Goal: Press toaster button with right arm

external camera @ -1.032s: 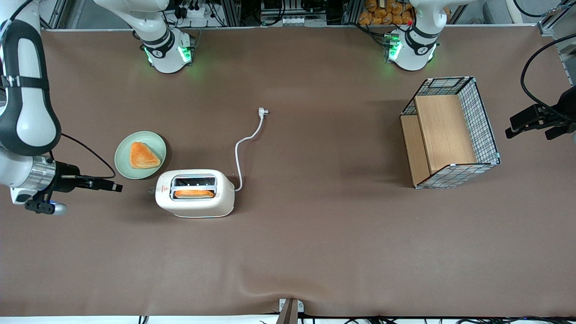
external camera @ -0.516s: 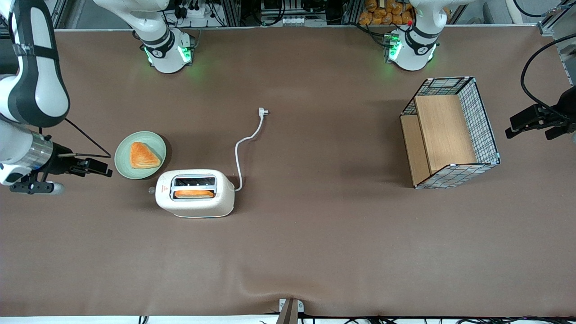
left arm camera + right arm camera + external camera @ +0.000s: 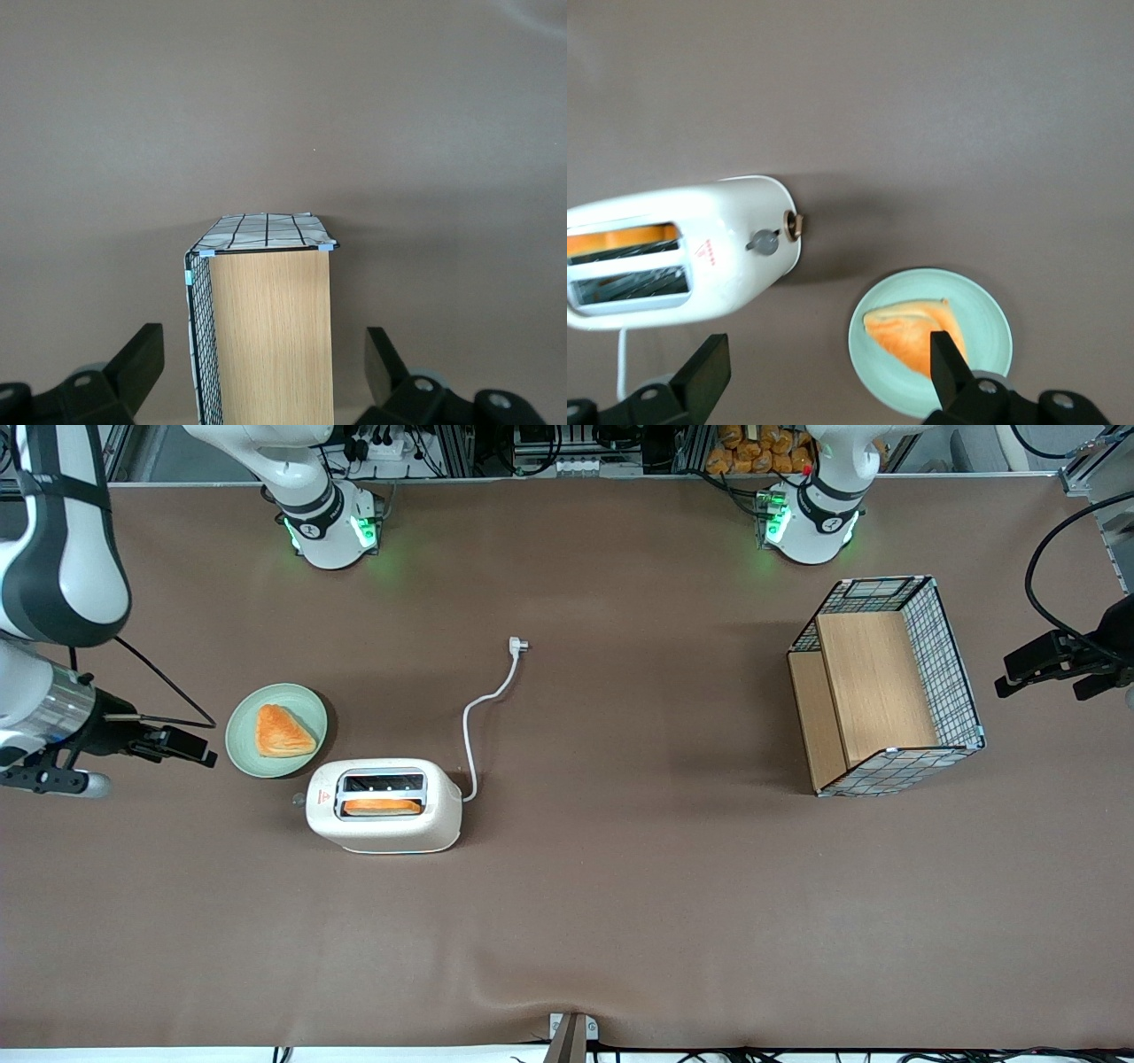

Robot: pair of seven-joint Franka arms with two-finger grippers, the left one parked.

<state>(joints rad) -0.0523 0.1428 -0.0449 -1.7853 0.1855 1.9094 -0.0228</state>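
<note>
The cream-white toaster (image 3: 383,831) stands mid-table with a slice of toast (image 3: 381,807) in the slot nearer the front camera. Its small grey toaster button (image 3: 298,800) sticks out of the narrow end that faces the working arm. My right arm's gripper (image 3: 190,746) hangs above the table beside the green plate (image 3: 237,751), apart from the toaster and touching nothing. In the right wrist view the gripper (image 3: 828,372) is open and empty, and the toaster (image 3: 718,266) with its button (image 3: 764,242) lies ahead of it.
A piece of toast (image 3: 282,731) lies on the green plate (image 3: 983,305). The toaster's white cord (image 3: 468,722) runs to a loose plug (image 3: 516,645). A wire basket with wooden panels (image 3: 886,682) stands toward the parked arm's end.
My right gripper has drawn back from the toaster's button end, moving farther from the front camera and toward the working arm's end. The toaster has not moved.
</note>
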